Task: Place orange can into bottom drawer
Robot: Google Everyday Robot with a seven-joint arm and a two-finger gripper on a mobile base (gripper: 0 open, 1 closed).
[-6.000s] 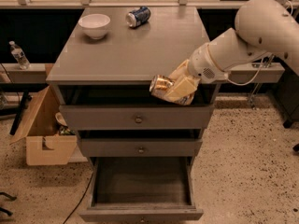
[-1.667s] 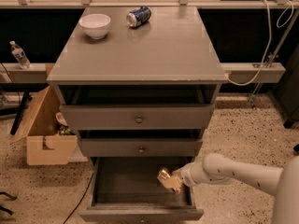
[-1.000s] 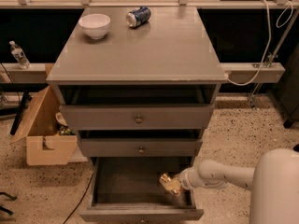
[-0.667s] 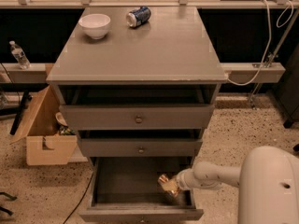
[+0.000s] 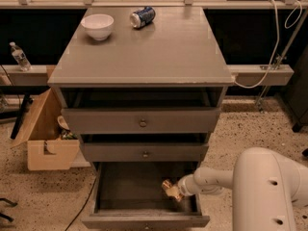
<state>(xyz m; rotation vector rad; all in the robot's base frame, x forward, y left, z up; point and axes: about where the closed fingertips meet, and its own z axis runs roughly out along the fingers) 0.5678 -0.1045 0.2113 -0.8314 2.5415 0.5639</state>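
The bottom drawer (image 5: 144, 220) of the grey cabinet is pulled out, and its dark inside shows. My gripper (image 5: 171, 190) reaches into it from the right and sits low at the drawer's right side, near the floor. It is opening to let go of the orange can (image 5: 167, 185), a small shiny orange-gold shape at its tip. My white arm (image 5: 211, 181) comes over the drawer's right wall, and its big elbow fills the lower right of the view.
On the cabinet top (image 5: 144, 57) stand a white bowl (image 5: 97, 26) and a lying blue-and-silver can (image 5: 142, 17). The two upper drawers (image 5: 143, 123) are slightly ajar. A cardboard box (image 5: 45, 141) stands on the floor at the left, and a water bottle (image 5: 19, 56) on a ledge.
The arm carried the can from beside the cabinet top down into the open bottom drawer. Over the last second the gripper has barely moved, and the elbow has come closer to the camera.
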